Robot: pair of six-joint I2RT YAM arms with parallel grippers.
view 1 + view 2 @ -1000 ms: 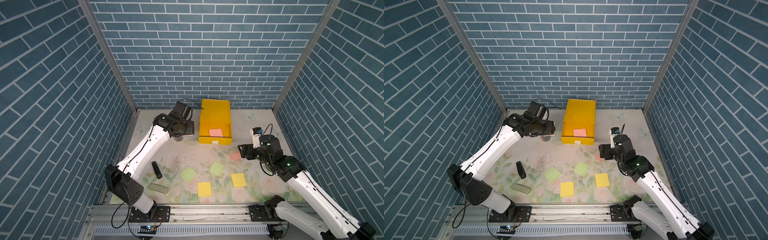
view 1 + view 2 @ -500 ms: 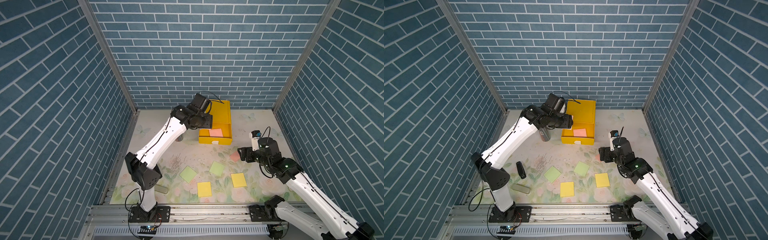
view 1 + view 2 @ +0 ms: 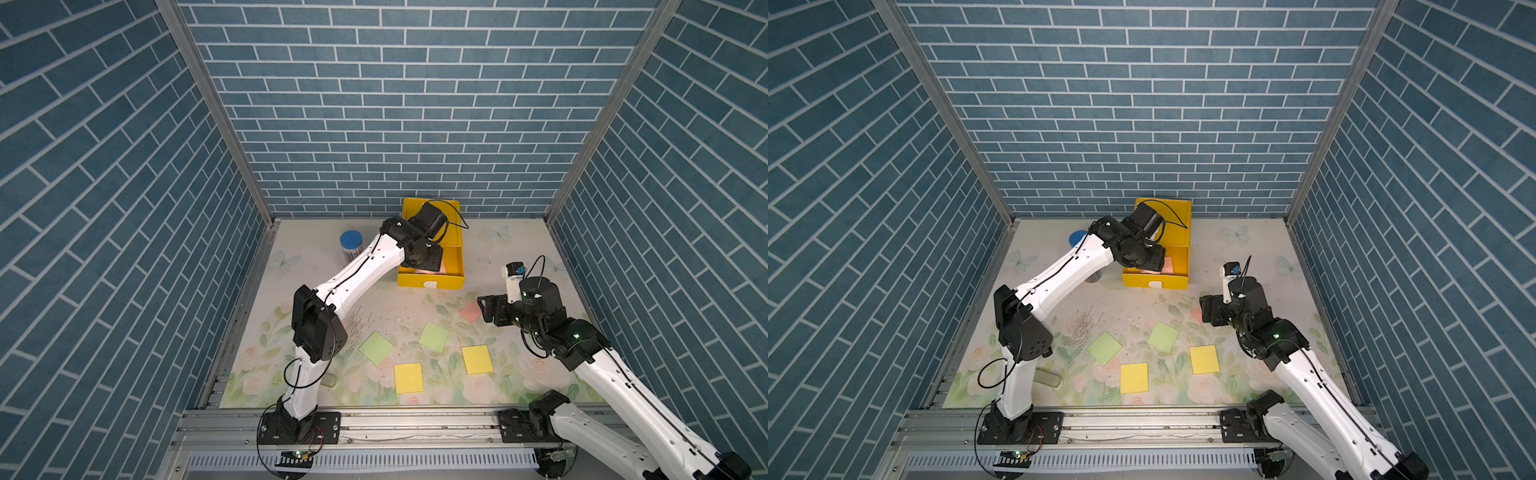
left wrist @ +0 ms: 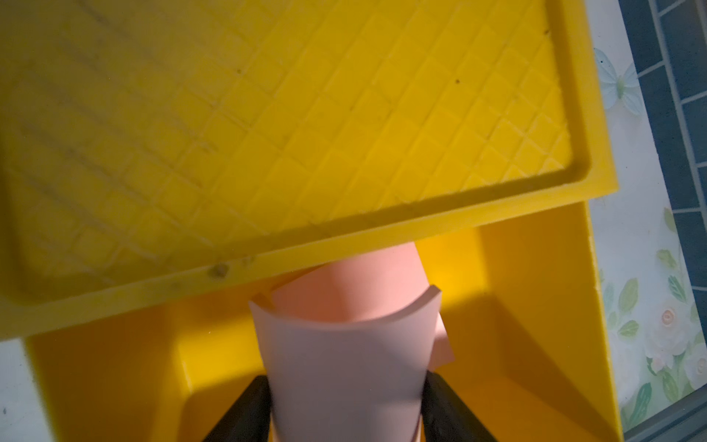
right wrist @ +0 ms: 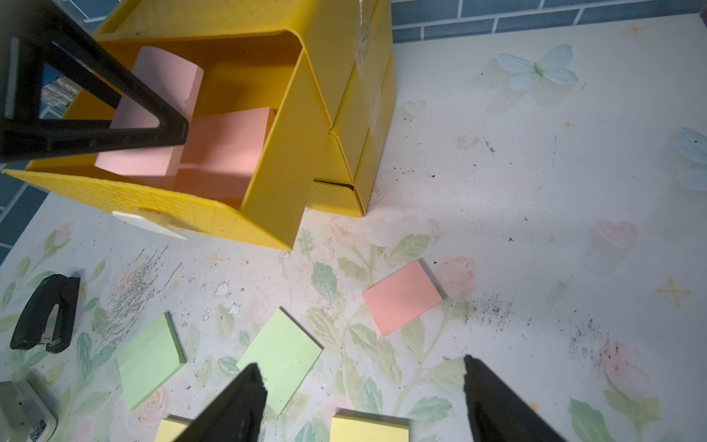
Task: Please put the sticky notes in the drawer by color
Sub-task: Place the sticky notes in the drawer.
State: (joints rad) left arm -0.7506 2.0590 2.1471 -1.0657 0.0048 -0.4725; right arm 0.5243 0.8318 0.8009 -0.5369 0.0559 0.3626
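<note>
Our left hand holds a curled salmon-pink paper sticky note inside the open bright yellow plastic drawer, near another pink note lying there. Our right hand stands wide. A third pink note, two green notes and two yellow notes wait on the worktop.

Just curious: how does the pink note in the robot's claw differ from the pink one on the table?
The held note is curled; the table note lies flat. The held note hangs over the open drawer in the left gripper; the table note rests untouched. Both are salmon pink.
</note>
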